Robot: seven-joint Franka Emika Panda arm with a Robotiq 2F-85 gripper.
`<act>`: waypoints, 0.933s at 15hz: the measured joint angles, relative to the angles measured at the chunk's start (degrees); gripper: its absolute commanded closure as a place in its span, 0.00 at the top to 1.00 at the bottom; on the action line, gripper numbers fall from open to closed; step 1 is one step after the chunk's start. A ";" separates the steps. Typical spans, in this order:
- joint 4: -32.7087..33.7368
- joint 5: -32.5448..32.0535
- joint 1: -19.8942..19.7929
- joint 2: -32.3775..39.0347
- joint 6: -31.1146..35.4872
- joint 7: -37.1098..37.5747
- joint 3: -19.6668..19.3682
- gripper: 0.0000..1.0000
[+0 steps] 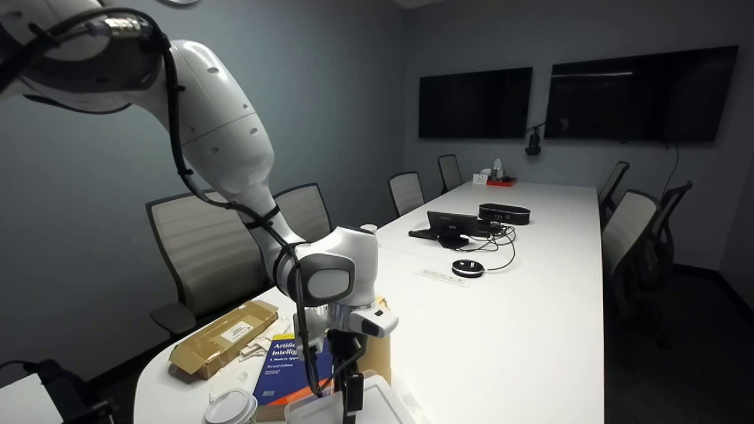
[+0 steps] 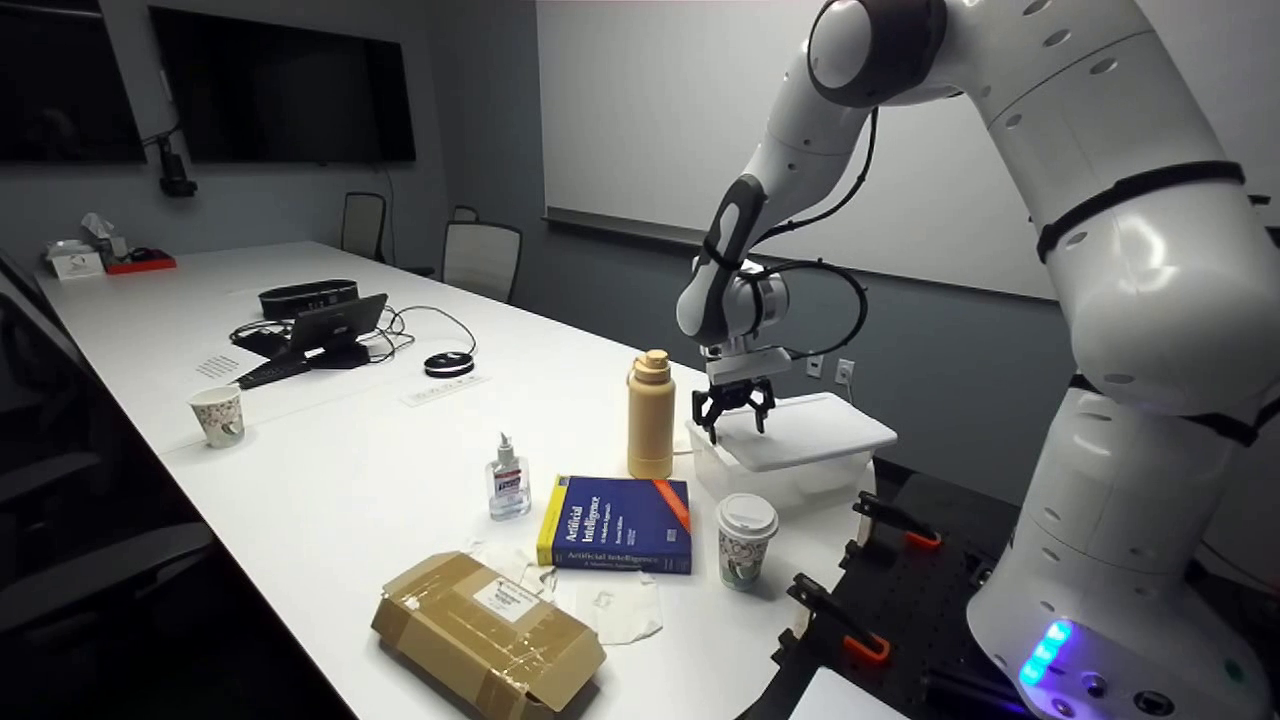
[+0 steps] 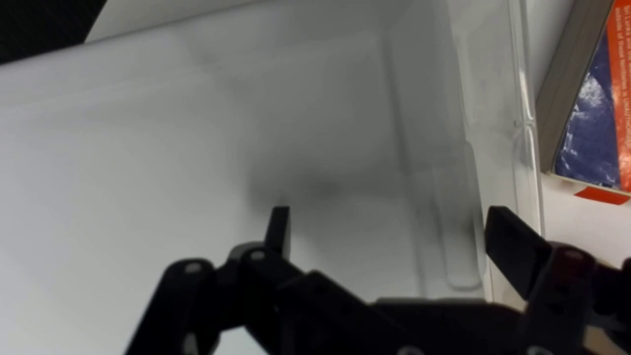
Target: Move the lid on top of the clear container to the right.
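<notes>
The lid point(image 2: 820, 428) lies on top of the clear container point(image 2: 795, 487), which stands near the end of the bench point(image 1: 500, 330) by the robot base point(image 2: 1100, 570), toward the corner on the whiteboard point(image 2: 700, 120) side. It sits off-centre, leaving a strip of the container uncovered along the side facing the book point(image 2: 625, 525). The claw point(image 3: 389, 217) is down at that side, its jaws well apart and nothing clamped between them: in the wrist view one finger point(image 3: 279, 234) is over the lid and the other finger point(image 3: 515, 249) is past the lid's edge, by the container's rim. Whether either touches the plastic, I cannot tell. The coffee cup point(image 2: 743, 555) stands near the bench's robot-end edge, and the tan bottle point(image 2: 651, 425) just beside the container. The cardboard box point(image 2: 490, 640) lies toward the opposite long edge.
</notes>
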 measured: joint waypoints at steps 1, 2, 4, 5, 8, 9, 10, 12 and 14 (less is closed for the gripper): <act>0.07 0.00 0.00 0.31 0.00 0.00 -0.01 1.00; 0.09 0.00 0.00 0.57 0.00 0.00 -0.04 1.00; 0.10 0.00 0.00 0.96 0.00 0.00 -0.31 1.00; 0.10 0.00 0.01 1.04 0.00 0.00 -0.65 1.00; 0.14 0.00 0.00 1.05 0.00 0.00 -2.21 1.00; 0.20 0.00 -0.01 1.05 0.00 0.00 -2.81 1.00; 0.29 0.00 -0.02 1.04 0.00 0.00 -3.39 1.00; 0.38 0.00 -0.05 1.04 0.00 0.00 -4.41 1.00; 0.38 0.00 -0.33 1.05 0.00 0.00 -5.00 1.00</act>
